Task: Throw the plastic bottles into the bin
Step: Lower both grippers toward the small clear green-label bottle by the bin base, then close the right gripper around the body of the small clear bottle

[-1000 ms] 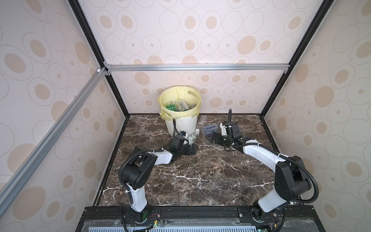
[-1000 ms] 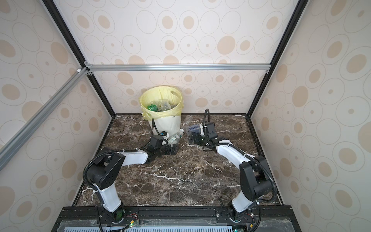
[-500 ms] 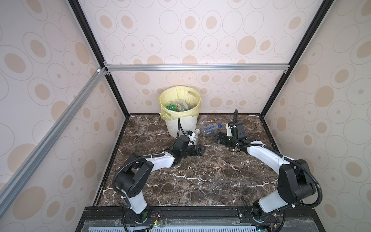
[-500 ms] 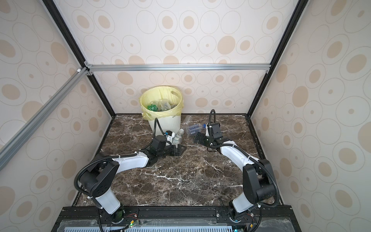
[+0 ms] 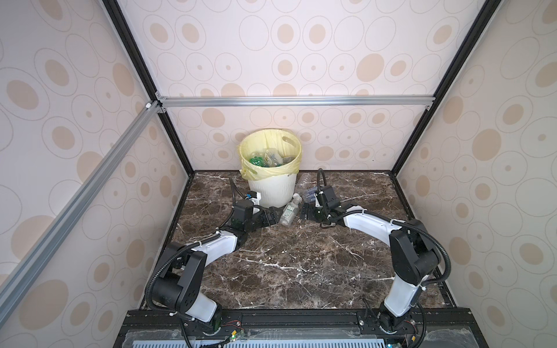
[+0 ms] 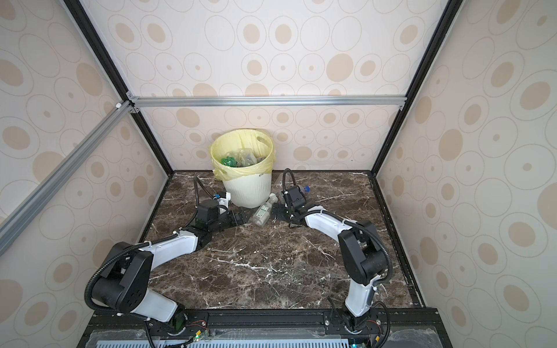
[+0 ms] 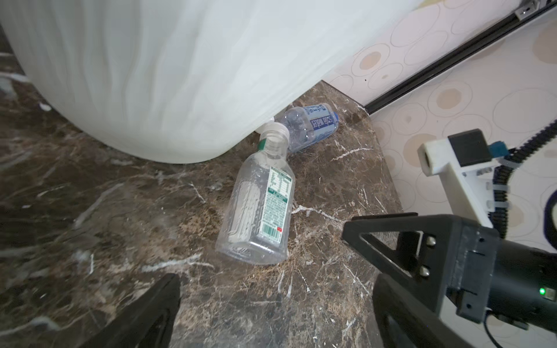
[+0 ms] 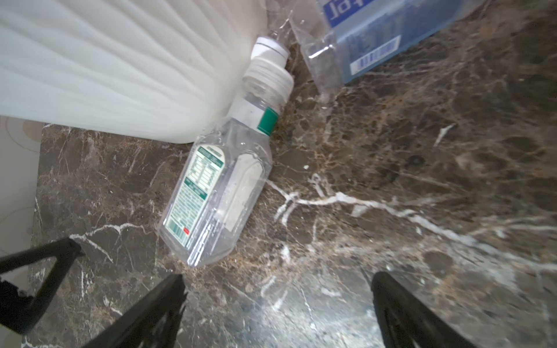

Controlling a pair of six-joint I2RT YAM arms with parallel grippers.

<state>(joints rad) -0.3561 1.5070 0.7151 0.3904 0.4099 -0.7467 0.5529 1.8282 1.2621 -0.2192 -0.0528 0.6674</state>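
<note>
The left gripper (image 5: 272, 218) is seen low over the table (image 5: 301, 259) with its jaws spread wide and nothing held between them. The right gripper (image 5: 305, 212) is likewise spread wide and empty, and is turned towards the left one. Between the two, touched by neither, a clear green-labelled bottle (image 5: 288, 212) is laid on its side, its white cap pressed against the foot of the bin (image 5: 271, 191). Just beyond its cap a blue-labelled bottle (image 5: 309, 192) is laid flat, beside the bin wall and partly hidden by the right wrist. A third clear bottle (image 5: 304, 180) is made out behind that, near the back wall.

In both top views the bin's inside is shown: a yellow bag (image 5: 256, 171) is folded over the rim, and many bottles (image 5: 266, 158), some green, are heaped within. In the wrist views only the ribbed white wall (image 7: 150, 75) is shown. In the left wrist view one finger of the right gripper (image 7: 388, 238) and its white camera mount (image 7: 452, 162) are seen beside the green-labelled bottle (image 7: 256, 208). In the right wrist view the barcode on the blue-labelled bottle (image 8: 376, 39) can be picked out, and a finger of the left gripper (image 8: 39, 259) is caught at the edge.
</note>
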